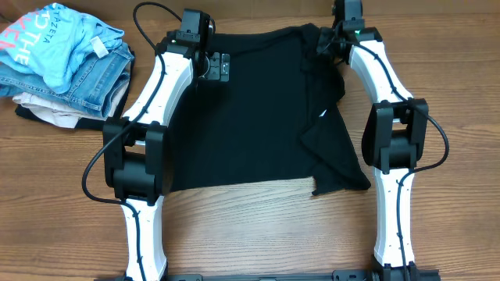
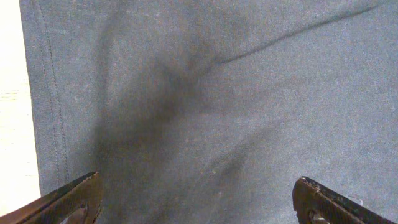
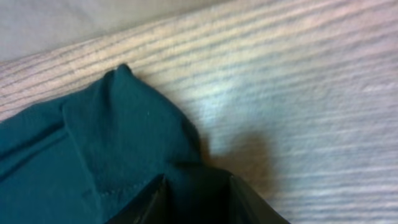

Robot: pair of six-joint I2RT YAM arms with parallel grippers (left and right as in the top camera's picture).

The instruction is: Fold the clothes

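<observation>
A black shirt [image 1: 250,117] lies spread on the wooden table, its right side folded over and bunched. My left gripper [image 1: 216,67] hovers over the shirt's far left part, with its jaws wide apart. In the left wrist view the open jaws [image 2: 196,186] frame flat dark fabric [image 2: 205,99], with the hemmed edge at the left. My right gripper [image 1: 325,40] is at the shirt's far right corner. In the right wrist view its jaws [image 3: 198,182] are closing on a fold of the dark fabric [image 3: 112,130], next to bare table.
A pile of other clothes [image 1: 66,66], light blue tops and jeans, sits at the table's far left corner. Bare wooden table [image 1: 258,234] lies in front of the shirt between the two arm bases.
</observation>
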